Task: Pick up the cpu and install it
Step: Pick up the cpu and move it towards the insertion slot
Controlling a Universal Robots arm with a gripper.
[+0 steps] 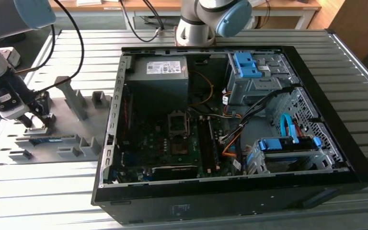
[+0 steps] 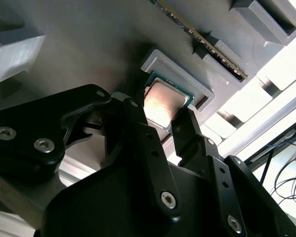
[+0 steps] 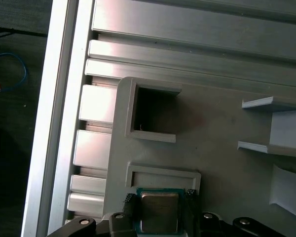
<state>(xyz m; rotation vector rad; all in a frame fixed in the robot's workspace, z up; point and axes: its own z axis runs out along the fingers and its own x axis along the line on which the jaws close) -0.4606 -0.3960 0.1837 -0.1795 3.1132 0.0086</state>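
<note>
The tabletop (image 1: 171, 36) is made of long silver metal ribs. On it sits a big black computer case (image 1: 235, 191), lying open, with its green board (image 1: 161, 155) inside. A flat grey tray (image 1: 69, 103) lies beside the case, on the exterior view's left.

My hand (image 1: 36, 120) is low over that grey tray, well apart from the case. The cpu (image 2: 163, 101) lies flat in a little square pocket (image 2: 172, 66) of the tray, with its shiny silver top facing up (it has a thin green edge all round). In both wrist views my two black fingers (image 2: 138, 123) stand one on each side of the cpu (image 3: 159, 213), pressed against its edges, so my hand is squeezed onto it. The cpu sits in its pocket (image 3: 163, 174). A long thin memory stick (image 2: 202, 37) stands on its edge in a slot near the pocket.
</note>
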